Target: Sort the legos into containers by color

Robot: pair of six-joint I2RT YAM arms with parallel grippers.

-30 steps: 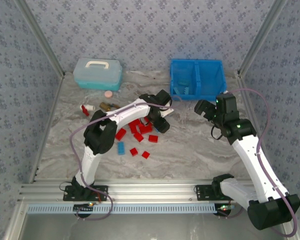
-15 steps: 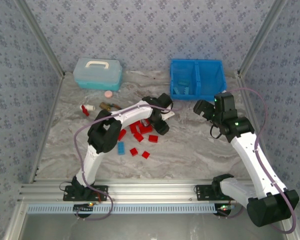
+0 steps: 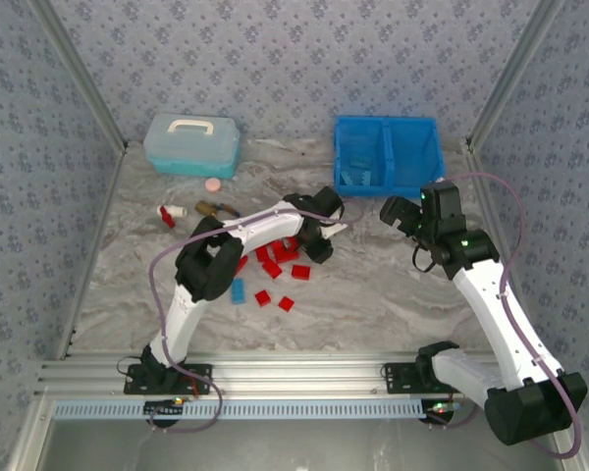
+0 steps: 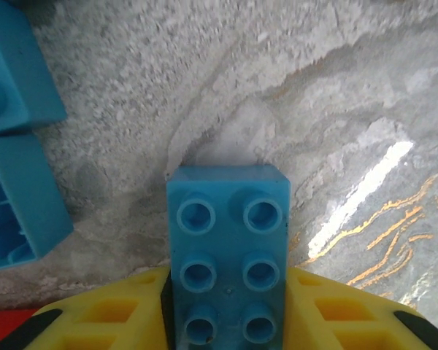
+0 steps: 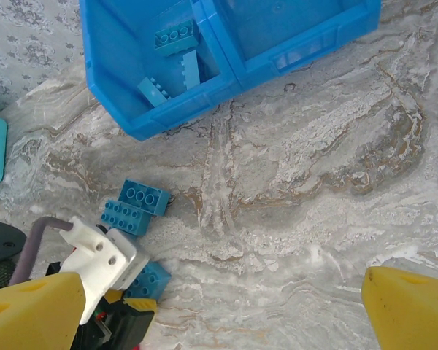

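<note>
My left gripper is shut on a light blue lego, studs up, low over the marble table; its yellow fingers press both long sides. From above, that gripper sits at the right edge of a cluster of red legos. Two more blue legos lie just left of it, also seen as a blue pair from the right wrist. A single blue lego lies nearer. The containers, a blue two-compartment bin, stand at the back right; the left compartment holds blue legos. My right gripper hovers open and empty before the bin.
A pale teal lidded box stands at the back left, with a pink disc and a brass-coloured object in front of it. Patterned walls close the table on three sides. Bare marble lies between the two grippers.
The left gripper's jaws have closed onto the blue lego, and its arm has edged slightly to the right. The right arm shifted a little, then stayed still and open.
</note>
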